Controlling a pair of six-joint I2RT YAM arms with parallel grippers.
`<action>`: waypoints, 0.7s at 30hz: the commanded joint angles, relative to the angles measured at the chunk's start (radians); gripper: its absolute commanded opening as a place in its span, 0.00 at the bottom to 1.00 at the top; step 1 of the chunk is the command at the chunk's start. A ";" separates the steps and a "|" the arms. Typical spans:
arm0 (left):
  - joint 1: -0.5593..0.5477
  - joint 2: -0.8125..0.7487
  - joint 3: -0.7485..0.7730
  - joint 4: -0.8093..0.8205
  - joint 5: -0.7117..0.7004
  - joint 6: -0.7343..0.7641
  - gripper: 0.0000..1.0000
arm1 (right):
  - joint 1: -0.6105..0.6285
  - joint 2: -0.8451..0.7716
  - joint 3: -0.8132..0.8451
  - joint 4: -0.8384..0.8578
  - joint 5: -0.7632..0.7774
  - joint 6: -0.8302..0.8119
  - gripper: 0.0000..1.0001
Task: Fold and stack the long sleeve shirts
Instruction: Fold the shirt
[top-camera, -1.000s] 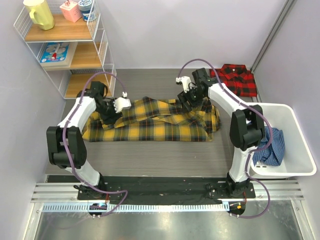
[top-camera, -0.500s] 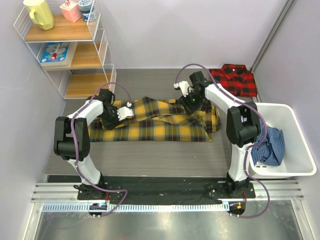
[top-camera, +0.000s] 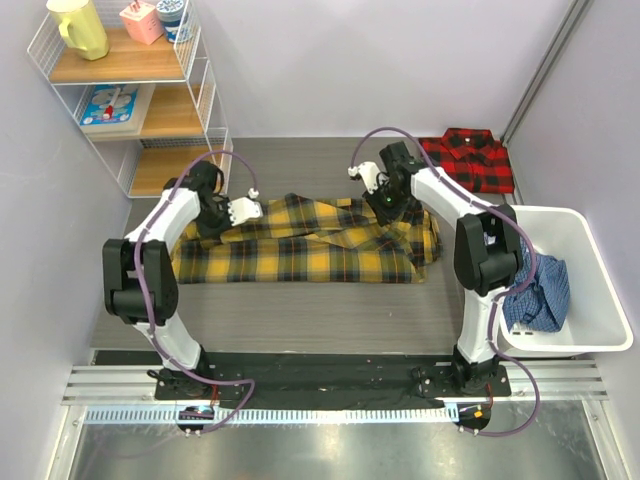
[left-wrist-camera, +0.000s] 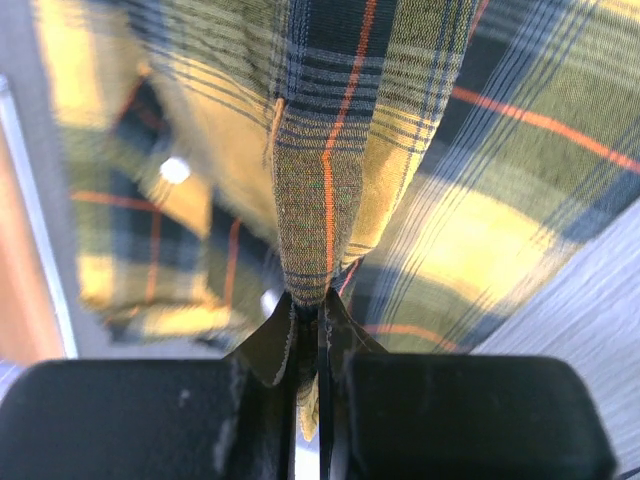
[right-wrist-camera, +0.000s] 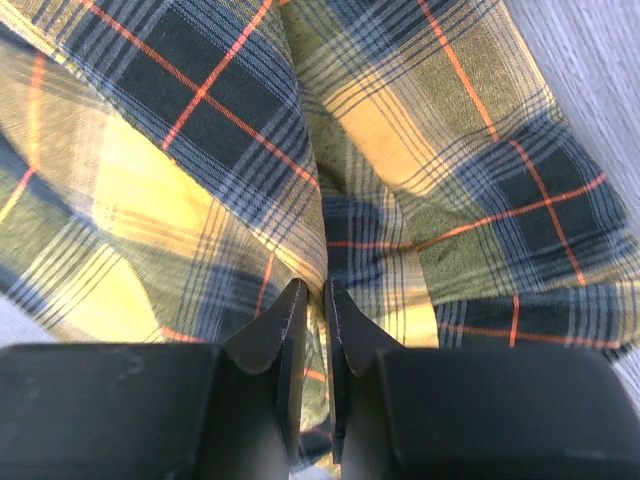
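- My left fingers (top-camera: 228, 218) are down on the left end of the yellow shirt (top-camera: 310, 245), near its far edge.
- In the left wrist view those fingers (left-wrist-camera: 308, 330) are pressed together on a raised ridge of the yellow plaid cloth, which runs straight up from the tips.
- My right fingers (top-camera: 383, 207) sit on the right part of the same shirt, also at its far edge.
- In the right wrist view these fingers (right-wrist-camera: 297, 315) stand almost together, with a fold of the plaid cloth caught in the narrow gap between them.
- The yellow shirt lies lengthwise across the middle of the bench (top-camera: 300, 310), rumpled along the far side, flatter along the near side.
- The red shirt (top-camera: 470, 158) lies folded at the far right corner of the bench, apart from the yellow one and just beyond my right arm.
- A white bin (top-camera: 600, 300) stands at the right edge, with a blue cloth (top-camera: 545, 290) lying inside it.
- A wire shelf (top-camera: 195, 70) stands at the far left corner.
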 joint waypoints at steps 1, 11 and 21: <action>0.033 -0.103 0.051 -0.090 0.004 0.082 0.00 | 0.007 -0.121 -0.003 -0.035 -0.032 -0.021 0.20; 0.108 -0.160 -0.127 -0.040 -0.016 0.231 0.00 | 0.040 -0.193 -0.155 -0.099 -0.092 -0.113 0.30; 0.139 -0.103 -0.060 -0.057 0.047 0.072 0.67 | 0.053 -0.170 -0.114 -0.113 -0.151 0.025 0.42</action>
